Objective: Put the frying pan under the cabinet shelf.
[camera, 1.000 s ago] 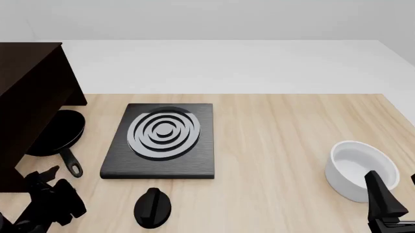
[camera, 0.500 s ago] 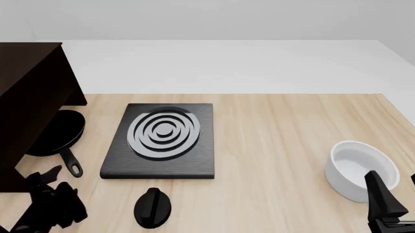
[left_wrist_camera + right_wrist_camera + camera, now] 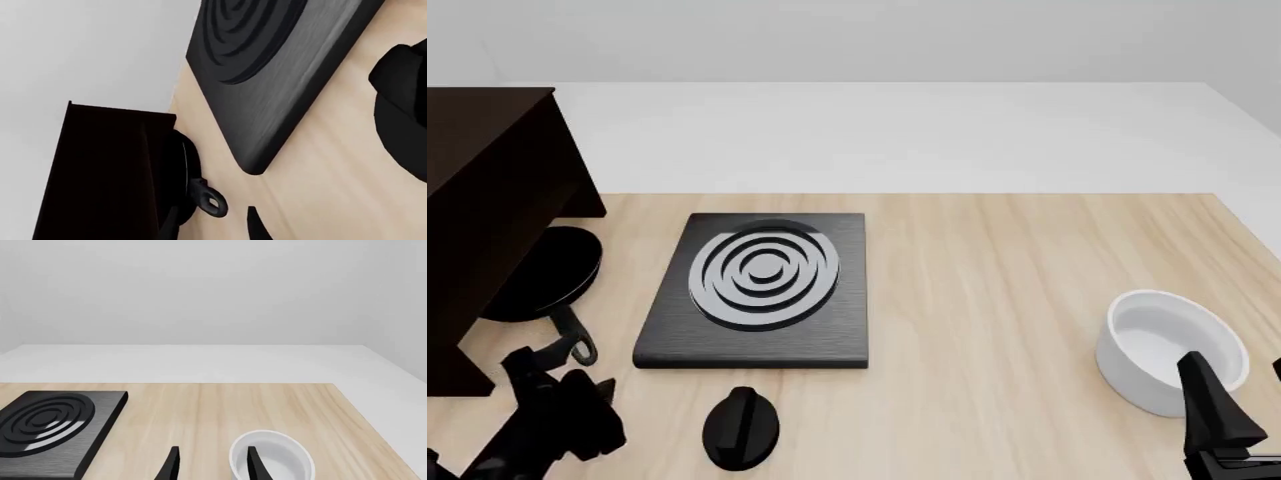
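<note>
Cabinet (image 3: 487, 200): dark, at 9 o'clock of the table (image 3: 1001, 280), top board overhanging a side panel. This leaves the sheltered gap the task calls for.

Pan (image 3: 545, 272): lies flat on the table, its bowl largely tucked beneath the top board, its handle (image 3: 571, 338) pointing out toward 6 o'clock. Judged placed, or nearly so; how deep the far rim sits under the shelf is hidden in shadow.

Left gripper (image 3: 541, 372): at 7 o'clock, just short of the handle's looped end, fingers parted and holding nothing. Its wrist view shows two tips either side of bare wood, the handle loop (image 3: 212, 202) just ahead, consistent with a release.

Stove plate (image 3: 758, 288): black with grey rings, centre-left, just beside the pan, not involved.

Knob (image 3: 741, 428): black, at 6 o'clock of the plate, apart from it.

Bowl (image 3: 1165, 348): white, at 4 o'clock.

Right gripper (image 3: 210, 465): parked just near side of the bowl, fingers spread, empty, idle since the pan lies out of its reach.
</note>
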Controlling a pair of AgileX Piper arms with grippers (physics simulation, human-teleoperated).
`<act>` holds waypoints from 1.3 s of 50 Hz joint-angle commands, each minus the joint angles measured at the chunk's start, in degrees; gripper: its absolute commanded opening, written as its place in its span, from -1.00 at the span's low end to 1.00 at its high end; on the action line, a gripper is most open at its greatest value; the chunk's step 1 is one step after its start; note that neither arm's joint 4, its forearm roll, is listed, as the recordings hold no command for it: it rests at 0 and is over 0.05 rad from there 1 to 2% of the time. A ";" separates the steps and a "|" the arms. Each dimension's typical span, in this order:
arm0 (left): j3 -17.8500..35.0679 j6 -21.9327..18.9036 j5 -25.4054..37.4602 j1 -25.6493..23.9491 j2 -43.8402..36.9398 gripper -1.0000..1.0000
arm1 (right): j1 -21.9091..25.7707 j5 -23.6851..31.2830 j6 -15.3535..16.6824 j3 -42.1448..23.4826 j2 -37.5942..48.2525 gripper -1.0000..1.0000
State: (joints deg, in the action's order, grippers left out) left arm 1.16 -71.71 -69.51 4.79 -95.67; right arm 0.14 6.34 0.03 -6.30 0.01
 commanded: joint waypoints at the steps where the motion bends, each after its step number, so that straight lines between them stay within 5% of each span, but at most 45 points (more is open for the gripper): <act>1: 0.83 3.69 3.89 -4.40 3.52 1.00 | 0.00 0.01 0.00 0.00 0.00 1.00; 26: 4.33 8.79 17.33 -11.42 12.32 1.00 | 0.00 -0.01 0.00 0.00 0.00 1.00; 65: 6.54 15.00 25.57 -18.71 19.40 1.00 | 0.00 0.00 0.00 0.00 0.00 1.00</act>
State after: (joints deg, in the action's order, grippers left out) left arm 7.36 -58.30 -46.47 -11.99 -78.52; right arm 0.14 6.34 0.03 -6.30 0.01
